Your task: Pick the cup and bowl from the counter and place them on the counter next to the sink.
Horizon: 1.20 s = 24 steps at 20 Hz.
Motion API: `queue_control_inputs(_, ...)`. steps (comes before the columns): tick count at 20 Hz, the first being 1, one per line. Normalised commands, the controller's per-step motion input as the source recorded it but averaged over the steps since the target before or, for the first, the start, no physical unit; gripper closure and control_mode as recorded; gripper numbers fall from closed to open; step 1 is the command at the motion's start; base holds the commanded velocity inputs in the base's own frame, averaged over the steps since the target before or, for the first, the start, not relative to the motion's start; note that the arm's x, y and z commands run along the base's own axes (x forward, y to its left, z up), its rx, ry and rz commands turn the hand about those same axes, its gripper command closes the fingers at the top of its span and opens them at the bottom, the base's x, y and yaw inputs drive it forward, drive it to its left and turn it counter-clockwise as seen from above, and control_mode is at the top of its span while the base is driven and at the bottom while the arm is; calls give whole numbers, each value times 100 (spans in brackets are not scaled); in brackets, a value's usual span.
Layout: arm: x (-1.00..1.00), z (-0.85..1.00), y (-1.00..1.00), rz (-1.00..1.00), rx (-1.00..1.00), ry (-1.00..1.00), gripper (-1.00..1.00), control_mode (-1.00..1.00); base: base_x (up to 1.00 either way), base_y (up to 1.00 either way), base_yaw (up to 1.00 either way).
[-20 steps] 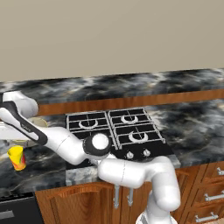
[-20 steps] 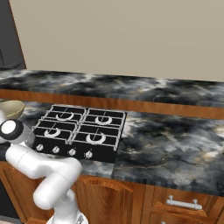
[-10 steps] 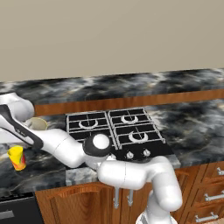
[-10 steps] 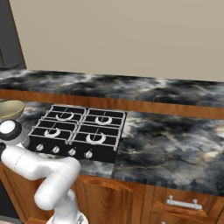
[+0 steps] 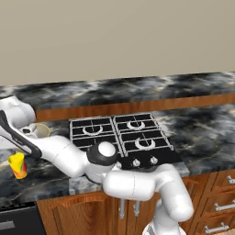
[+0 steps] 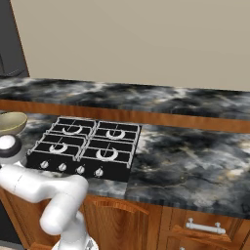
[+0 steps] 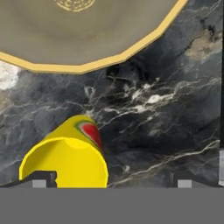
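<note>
The yellow cup (image 7: 65, 157) with a red patch stands on the black marble counter (image 7: 166, 109), under the left fingertip of my open gripper (image 7: 114, 180). Nothing is gripped. Just beyond it lies the wide olive-tan bowl (image 7: 78, 30) with its paler rim. From the left base view the cup (image 5: 17, 164) stands at the counter's left end, with my arm (image 5: 59, 153) reaching over it and the bowl (image 5: 40, 131) partly behind the arm. The bowl (image 6: 10, 122) also sits at the right base view's left edge. The sink is out of view.
A black gas stovetop (image 5: 119, 135) with grates and front knobs lies right of the bowl, also seen as the stovetop (image 6: 83, 146). A raised back ledge (image 5: 137, 89) runs along the wall. Wooden cabinets (image 6: 195, 219) sit below the counter.
My hand has shifted left and down toward the cup, uncovering the bowl behind the arm. Cup and bowl have not moved. The jaws stay open.
</note>
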Motion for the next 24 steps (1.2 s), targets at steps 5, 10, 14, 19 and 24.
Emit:
queue_control_inputs(5, 0, -21, 0, 0, 0, 0, -100, -100, 0, 0, 0)
queue_control_inputs(10, 0, -20, 0, 0, 0, 0, -100, -100, 0, 0, 0)
queue_control_inputs(14, 2, -4, 0, 0, 0, 0, -100, -100, 0, 0, 0)
queue_control_inputs(19, 16, 0, 5, 0, 0, 0, -100, -100, 0, 0, 0)
queue_control_inputs(24, 17, 0, 10, 0, 0, 0, -100, -100, 0, 0, 0)
